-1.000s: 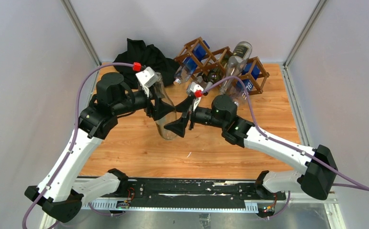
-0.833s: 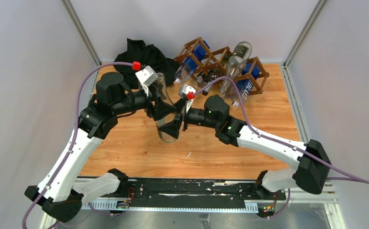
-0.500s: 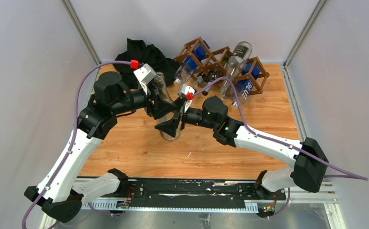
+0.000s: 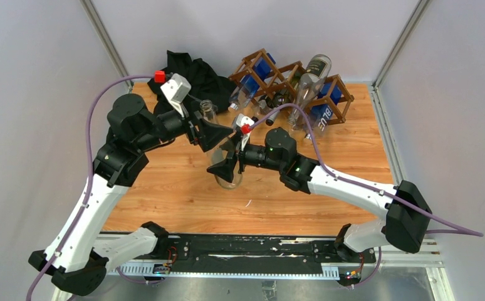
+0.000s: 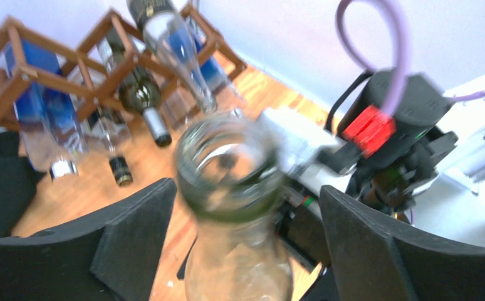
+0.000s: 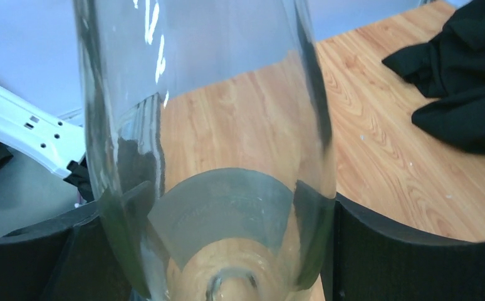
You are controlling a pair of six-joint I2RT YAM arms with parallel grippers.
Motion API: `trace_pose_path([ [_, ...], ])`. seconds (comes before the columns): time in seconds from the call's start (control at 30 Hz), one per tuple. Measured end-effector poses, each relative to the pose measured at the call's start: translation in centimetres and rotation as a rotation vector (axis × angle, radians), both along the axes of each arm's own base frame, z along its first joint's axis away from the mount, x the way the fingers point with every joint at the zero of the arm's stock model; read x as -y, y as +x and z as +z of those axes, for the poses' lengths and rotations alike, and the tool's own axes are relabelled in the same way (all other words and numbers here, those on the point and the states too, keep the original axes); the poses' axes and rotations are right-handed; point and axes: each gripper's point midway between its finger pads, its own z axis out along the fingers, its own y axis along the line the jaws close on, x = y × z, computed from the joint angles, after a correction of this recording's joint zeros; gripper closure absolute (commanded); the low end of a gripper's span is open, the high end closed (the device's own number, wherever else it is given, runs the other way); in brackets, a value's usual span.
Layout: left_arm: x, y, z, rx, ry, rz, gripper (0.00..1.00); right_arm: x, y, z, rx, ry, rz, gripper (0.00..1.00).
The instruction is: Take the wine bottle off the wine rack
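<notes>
While the right jaws pinch its lower body from both sides, the clear glass wine bottle is held about upright above the light wooden bench, long axis vertical, open mouth up. It is out of the dark brown wooden lattice wine rack, near its left end, in front. The left jaws are spread either side of the neck, clear of the glass.
</notes>
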Motion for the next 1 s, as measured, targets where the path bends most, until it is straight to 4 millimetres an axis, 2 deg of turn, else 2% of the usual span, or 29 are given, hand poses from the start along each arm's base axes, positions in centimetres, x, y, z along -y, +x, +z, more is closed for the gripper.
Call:
trace_pose_path([
  [0.13,-0.2,-0.5,1.5,0.037,-0.036,-0.002,0.17,0.2,0.0,-0.9,-0.015,-0.031,-0.004,1.0],
  [0.33,-0.1,-0.5,1.3,0.035,-0.034,-0.005,0.27,0.2,0.0,-1.0,-0.018,-0.033,-0.004,1.0],
  [0.5,-0.3,-0.1,0.8,0.042,-0.024,0.008,0.54,0.1,-0.4,-1.2,-0.021,-0.043,0.008,1.0],
  [0.6,-0.4,0.4,0.7,0.055,-0.012,0.027,0.64,0.1,-0.7,-1.1,-0.02,-0.043,0.015,1.0],
  [0.7,-0.4,0.6,0.4,0.041,-0.009,0.028,0.88,0.2,-0.6,-1.3,-0.018,-0.05,0.011,1.0],
  [0.77,-0.4,0.9,0.0,0.029,-0.003,0.032,1.0,0.2,-0.6,-1.6,-0.024,-0.06,0.006,0.88],
  [0.8,-0.5,1.2,-0.2,0.02,-0.001,0.033,1.0,0.3,-0.5,-1.7,-0.027,-0.064,0.003,0.7],
  [0.83,-0.6,1.5,-0.4,0.009,0.001,0.036,1.0,0.3,-0.5,-1.9,-0.031,-0.071,-0.003,0.49],
  [0.87,-0.7,1.8,-0.5,-0.004,0.0,0.039,1.0,0.4,-0.4,-2.0,-0.035,-0.075,-0.009,0.22],
  [0.9,-0.9,2.1,-0.7,-0.017,-0.002,0.043,1.0,0.4,-0.2,-2.1,-0.036,-0.079,-0.018,0.14],
  [1.0,-1.8,3.3,-1.1,-0.075,-0.017,0.057,1.0,0.6,0.3,-2.3,-0.051,-0.084,-0.055,0.1],
])
